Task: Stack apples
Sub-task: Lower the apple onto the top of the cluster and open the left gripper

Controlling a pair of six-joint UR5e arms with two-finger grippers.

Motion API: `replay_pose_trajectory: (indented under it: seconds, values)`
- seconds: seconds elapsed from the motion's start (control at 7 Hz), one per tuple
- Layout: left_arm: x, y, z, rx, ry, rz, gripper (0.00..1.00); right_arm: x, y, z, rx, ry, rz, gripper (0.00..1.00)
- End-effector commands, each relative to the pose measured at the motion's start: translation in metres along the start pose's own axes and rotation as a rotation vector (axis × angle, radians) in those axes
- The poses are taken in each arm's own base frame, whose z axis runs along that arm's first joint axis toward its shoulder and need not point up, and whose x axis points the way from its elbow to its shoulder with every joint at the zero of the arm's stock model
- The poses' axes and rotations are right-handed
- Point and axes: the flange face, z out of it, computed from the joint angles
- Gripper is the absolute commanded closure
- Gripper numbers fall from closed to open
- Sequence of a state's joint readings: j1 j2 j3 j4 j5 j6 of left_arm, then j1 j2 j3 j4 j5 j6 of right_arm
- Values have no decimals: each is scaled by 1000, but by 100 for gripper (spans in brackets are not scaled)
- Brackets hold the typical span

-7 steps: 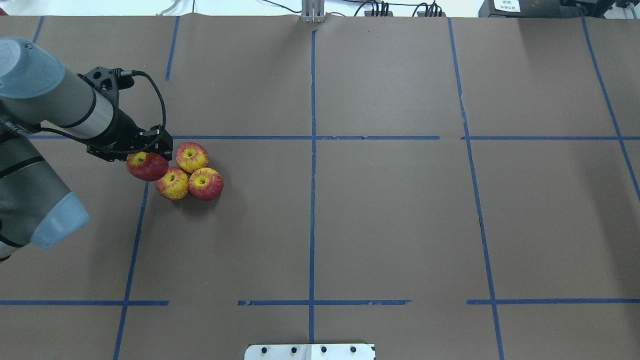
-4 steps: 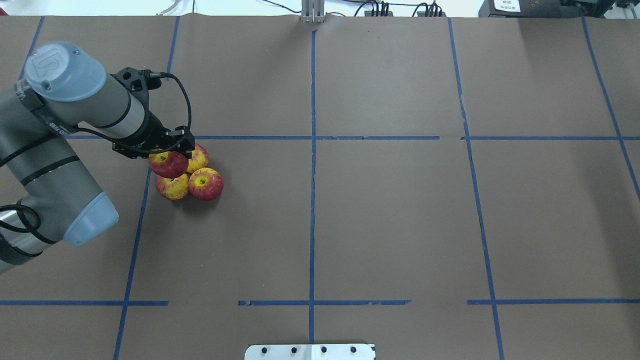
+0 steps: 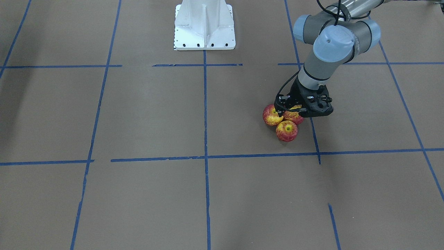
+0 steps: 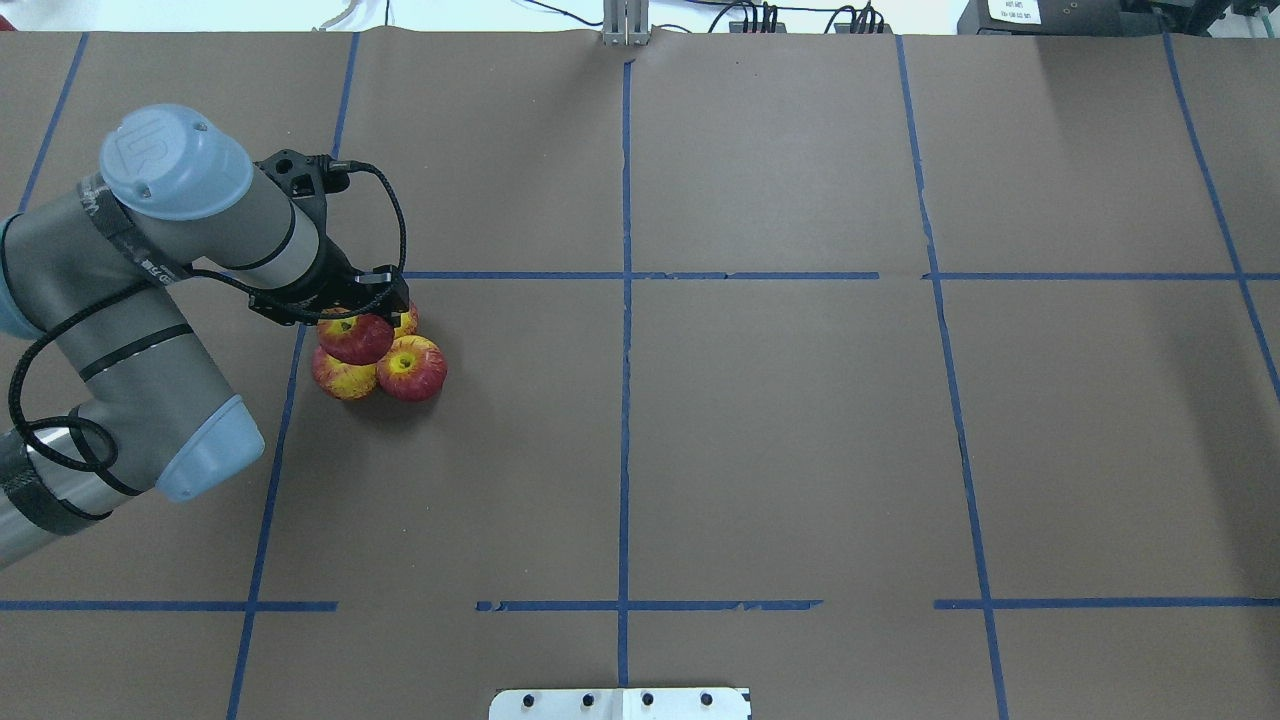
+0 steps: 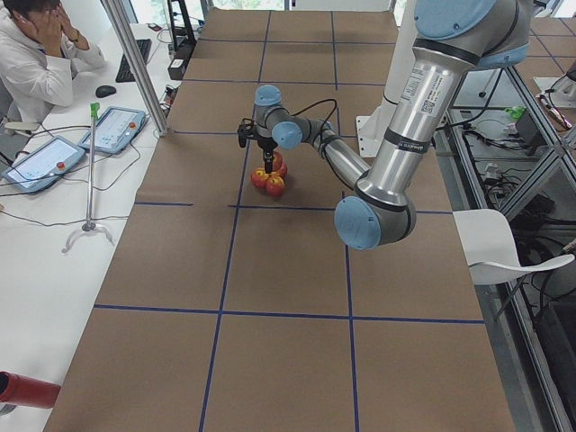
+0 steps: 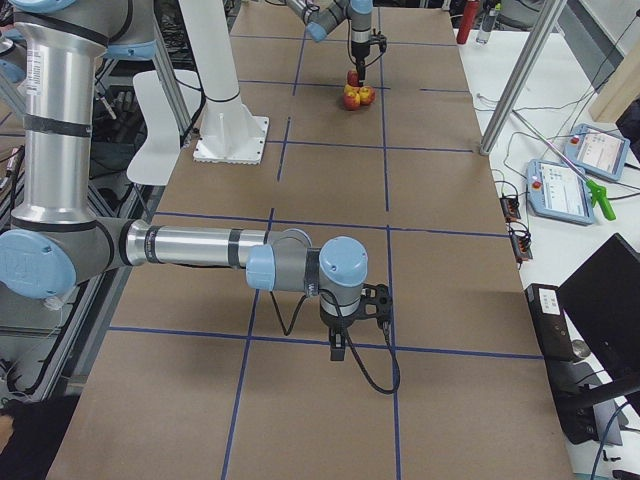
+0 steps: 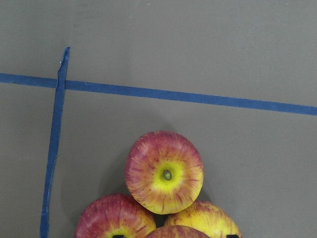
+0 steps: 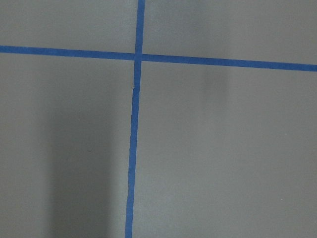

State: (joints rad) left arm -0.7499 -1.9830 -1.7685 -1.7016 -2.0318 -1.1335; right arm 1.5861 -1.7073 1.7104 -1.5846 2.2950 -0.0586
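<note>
Left gripper [image 4: 352, 322]: pointing down, pinching one apple [image 4: 356, 340] between its fingers.
Held apple: right under the gripper, over the middle of the bunch; touching it or not, I can't tell.
Other three apples [image 4: 411, 368]: huddled together on the table [image 4: 760, 430] beneath the gripper, dimples up.
Right gripper [image 6: 340, 345]: well apart from the apples, above blue tape lines [image 8: 133, 148]; spread or closed, I can't tell.

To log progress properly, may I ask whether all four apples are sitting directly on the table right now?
No, the left pincer holds one apple up above the other three apples.
</note>
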Motion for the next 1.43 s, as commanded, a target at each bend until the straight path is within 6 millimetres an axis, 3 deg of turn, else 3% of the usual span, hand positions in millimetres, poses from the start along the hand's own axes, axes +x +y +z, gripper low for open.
replay_pose_trajectory:
  seconds: [0.0,0.29,1.14,1.29]
  values:
    - [6,3,7,0,-7,11,100,0,0,0,0,0,0,0]
    - [4,-1,19,-9,-24,7,100,0,0,0,0,0,0,0]
    - [4,-6,24,35,-50,16,100,0,0,0,0,0,-1,0]
    - [3,-6,25,33,-52,15,73,0,0,0,0,0,-1,0]
